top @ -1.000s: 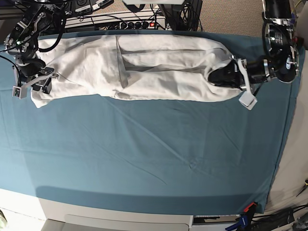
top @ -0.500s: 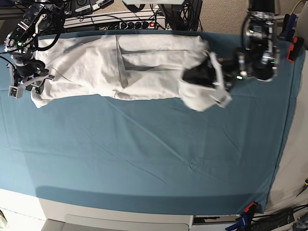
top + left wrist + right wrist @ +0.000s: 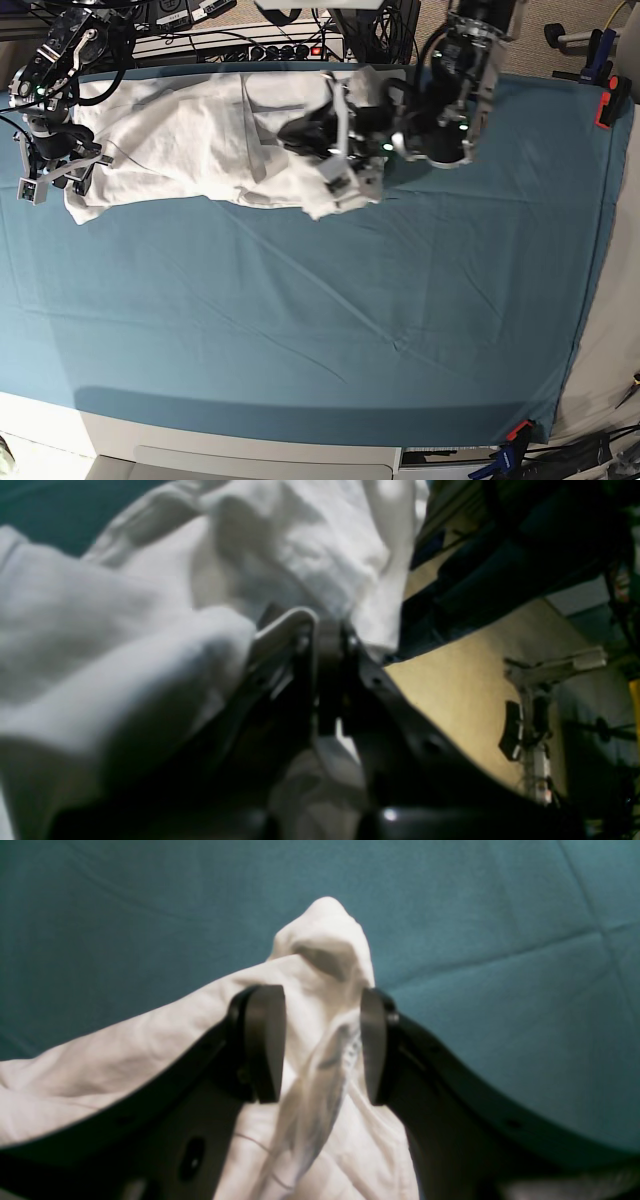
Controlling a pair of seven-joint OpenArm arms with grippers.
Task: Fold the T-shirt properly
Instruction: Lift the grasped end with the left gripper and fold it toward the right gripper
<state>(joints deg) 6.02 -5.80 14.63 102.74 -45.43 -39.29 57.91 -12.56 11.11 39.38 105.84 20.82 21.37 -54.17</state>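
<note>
I find no writing, label, brand mark or number that I can read in any of my views. The T-shirt (image 3: 190,140) I hold is plain white with no print, the teal cloth (image 3: 300,320) under it is bare, and the equipment behind my arms is too small and blurred to show any lettering.

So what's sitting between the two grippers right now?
In the base view, only the T-shirt spans from the right gripper to the left gripper, lying on the teal cloth; nothing else there.
</note>
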